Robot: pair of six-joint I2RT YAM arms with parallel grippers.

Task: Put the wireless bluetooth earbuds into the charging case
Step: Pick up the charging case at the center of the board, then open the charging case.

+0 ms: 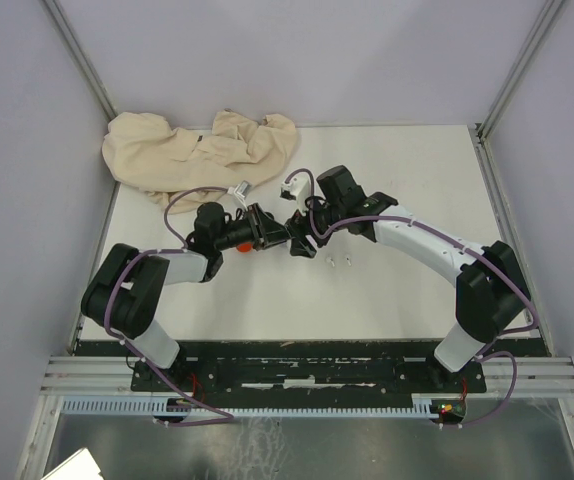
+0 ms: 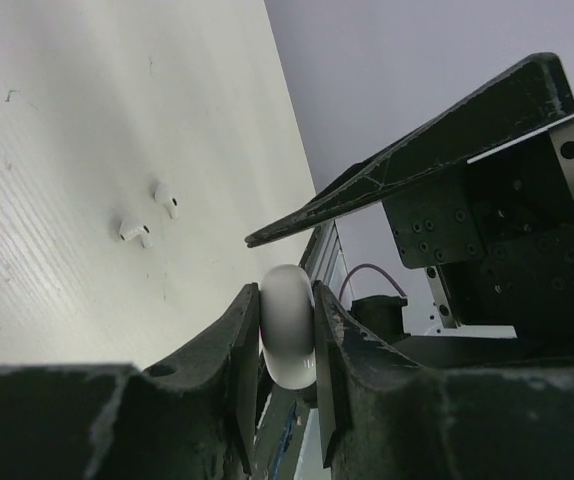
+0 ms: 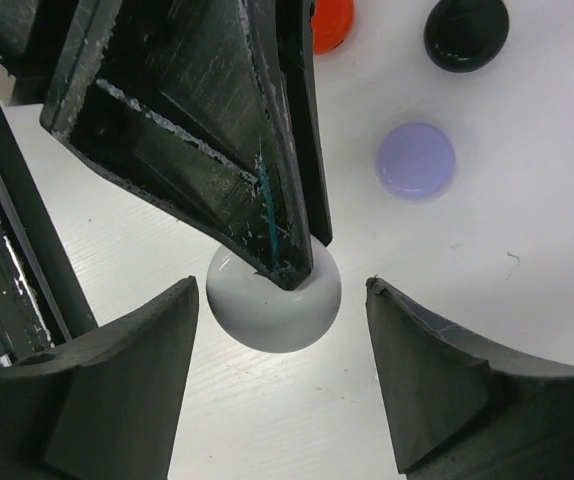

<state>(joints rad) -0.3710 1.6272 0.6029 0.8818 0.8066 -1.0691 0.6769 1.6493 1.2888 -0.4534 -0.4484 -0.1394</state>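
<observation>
My left gripper (image 2: 287, 330) is shut on a round white charging case (image 2: 287, 322), clamped on edge between its jaws, which are turned sideways. In the right wrist view the case (image 3: 272, 305) is a smooth white dome high above the table, with the left gripper's dark fingers (image 3: 267, 150) on it. My right gripper (image 3: 282, 370) is open and empty, its jaws on either side of the case and apart from it. Two tiny white earbuds (image 2: 167, 198) (image 2: 134, 232) lie loose on the table, also in the top view (image 1: 339, 262). Other earbuds are out of view.
A pale purple disc (image 3: 416, 160), a black disc (image 3: 466, 33) and a red disc (image 3: 332, 25) lie on the white table beyond the case. A crumpled beige cloth (image 1: 202, 150) lies at the back left. Both grippers (image 1: 285, 240) (image 1: 304, 245) meet at the table's middle.
</observation>
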